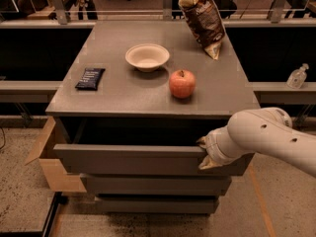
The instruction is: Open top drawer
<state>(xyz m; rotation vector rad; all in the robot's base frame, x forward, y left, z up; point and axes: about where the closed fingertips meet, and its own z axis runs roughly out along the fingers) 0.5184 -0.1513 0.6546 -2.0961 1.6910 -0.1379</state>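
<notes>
The top drawer [128, 159] is the wide grey flat panel right under the cabinet top, and it stands pulled out a short way, with a dark gap behind its upper edge. My gripper [204, 153] reaches in from the right on a white arm. It is closing on the right end of the drawer front's upper edge, with one beige finger at the rim and the other in front of the panel.
On the grey cabinet top [123, 98] lie a red apple [182, 83], a white bowl [147, 57], a brown chip bag [202, 19] and a dark snack bar [90, 78]. Two shorter drawers [153, 184] sit below. A cardboard box [49, 162] stands at the left and a bottle [297, 76] on the right ledge.
</notes>
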